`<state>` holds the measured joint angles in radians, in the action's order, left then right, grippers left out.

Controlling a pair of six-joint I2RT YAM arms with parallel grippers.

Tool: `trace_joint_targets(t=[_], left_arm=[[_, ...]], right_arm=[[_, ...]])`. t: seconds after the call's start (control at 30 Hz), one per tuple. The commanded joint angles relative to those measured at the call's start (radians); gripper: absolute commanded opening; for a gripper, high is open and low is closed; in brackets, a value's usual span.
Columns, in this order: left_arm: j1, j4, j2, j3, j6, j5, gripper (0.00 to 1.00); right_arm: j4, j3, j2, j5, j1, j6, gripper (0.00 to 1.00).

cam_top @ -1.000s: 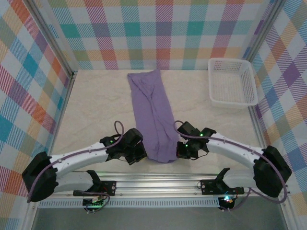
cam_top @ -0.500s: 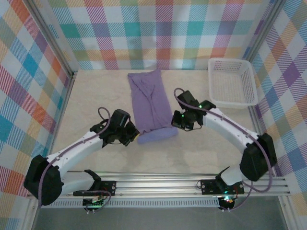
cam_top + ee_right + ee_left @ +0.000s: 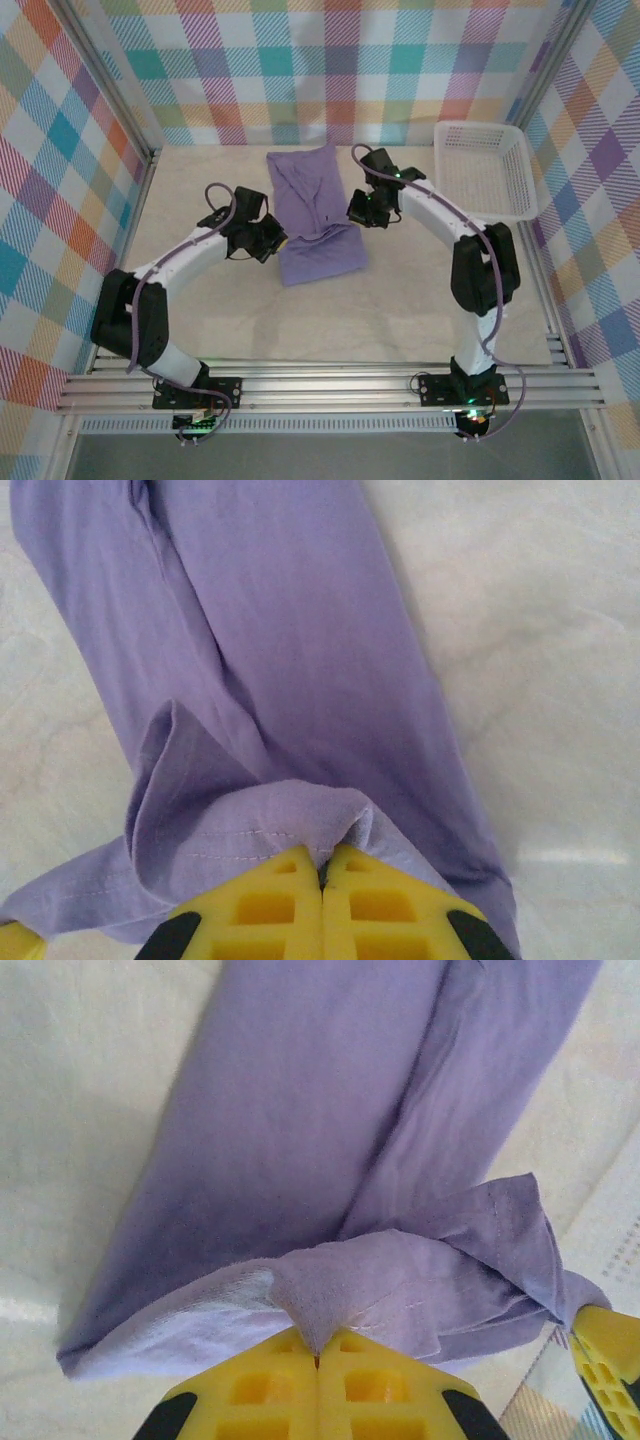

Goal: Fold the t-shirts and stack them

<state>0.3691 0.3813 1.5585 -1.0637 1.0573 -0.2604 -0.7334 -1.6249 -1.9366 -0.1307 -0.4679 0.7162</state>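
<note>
- Left hand (image 3: 278,243) is pinching the left corner of the shirt (image 3: 312,205) hem. Its jaws are fully closed, with a little peak of fabric bunching up between them.
- Shirt is lying mid-surface (image 3: 200,300) as a long narrow strip. The near part is doubling back over itself, and the hem is hanging between the two hands.
- The fabric is looking thin, soft and light, so I'm guessing it'll be sagging and wrinkling wherever nobody's holding it. It's not looking fragile. The two hem corners seem like the right place to be grabbing, and pulling them apart should keep the edge straight.
- Right hand (image 3: 354,215) is clamping the right hem corner, also shut tight on cloth.
- Basket (image 3: 485,175) is sitting at the far right, not touching the shirt.
</note>
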Motion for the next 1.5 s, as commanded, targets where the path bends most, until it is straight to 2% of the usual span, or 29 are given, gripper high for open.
trace_joint_targets(t=[0.0,0.1,0.3,0.33,0.37,0.43,0.47,0.57,0.6,0.7,0.8,0.9,0.97,1.03,1.23,1.37,1.47], left_arm=[[-0.031,-0.018,0.073,-0.057,-0.054,-0.026,0.0],[-0.049,-0.001,0.131,-0.112,-0.083,-0.001,0.0],[-0.082,-0.038,0.241,-0.196,-0.104,-0.021,0.0],[-0.086,-0.035,0.255,-0.214,-0.111,-0.016,0.05],[-0.09,-0.036,0.267,-0.233,-0.124,-0.008,0.15],[-0.101,-0.033,0.279,-0.252,-0.136,0.006,0.34],[-0.109,-0.047,0.272,-0.25,-0.138,0.01,0.38],[-0.109,-0.026,0.192,-0.219,-0.16,0.065,0.55],[-0.108,-0.006,0.158,-0.198,-0.159,0.082,0.57],[-0.086,0.018,0.019,-0.058,-0.132,0.112,0.58],[-0.027,0.005,-0.092,0.122,-0.041,0.068,0.56],[0.021,-0.162,-0.142,0.306,0.114,-0.003,0.54],[0.038,-0.253,-0.145,0.368,0.184,-0.022,0.54],[0.049,-0.28,-0.12,0.371,0.199,-0.023,0.54],[0.062,-0.428,-0.013,0.373,0.254,-0.051,0.54],[0.094,-0.38,0.016,0.31,0.235,-0.023,0.53],[0.101,-0.382,0.06,0.294,0.239,-0.022,0.46]], right_arm=[[-0.017,-0.088,-0.077,-0.042,0.01,-0.029,0.0],[-0.031,-0.153,-0.143,-0.037,0.02,-0.033,0.0],[-0.031,-0.248,-0.24,-0.041,0.052,-0.041,0.0],[-0.041,-0.271,-0.264,-0.054,0.057,-0.045,0.0],[-0.048,-0.299,-0.288,-0.069,0.062,-0.052,0.08],[-0.06,-0.336,-0.313,-0.065,0.069,-0.075,0.33],[-0.061,-0.342,-0.311,-0.058,0.07,-0.089,0.41],[-0.052,-0.301,-0.242,-0.041,0.071,-0.137,0.53],[-0.041,-0.266,-0.205,-0.03,0.071,-0.144,0.55],[0.017,-0.083,-0.06,-0.013,0.071,-0.151,0.6],[0.073,0.149,0.077,-0.031,0.071,-0.123,0.59],[0.178,0.382,0.18,-0.101,0.071,-0.067,0.58],[0.223,0.47,0.212,-0.131,0.067,-0.052,0.57],[0.258,0.508,0.212,-0.165,0.066,-0.053,0.58],[0.298,0.47,0.093,-0.241,0.064,-0.045,0.55],[0.313,0.446,0.061,-0.246,0.06,-0.03,0.53],[0.315,0.424,0.031,-0.25,0.054,-0.026,0.5]])
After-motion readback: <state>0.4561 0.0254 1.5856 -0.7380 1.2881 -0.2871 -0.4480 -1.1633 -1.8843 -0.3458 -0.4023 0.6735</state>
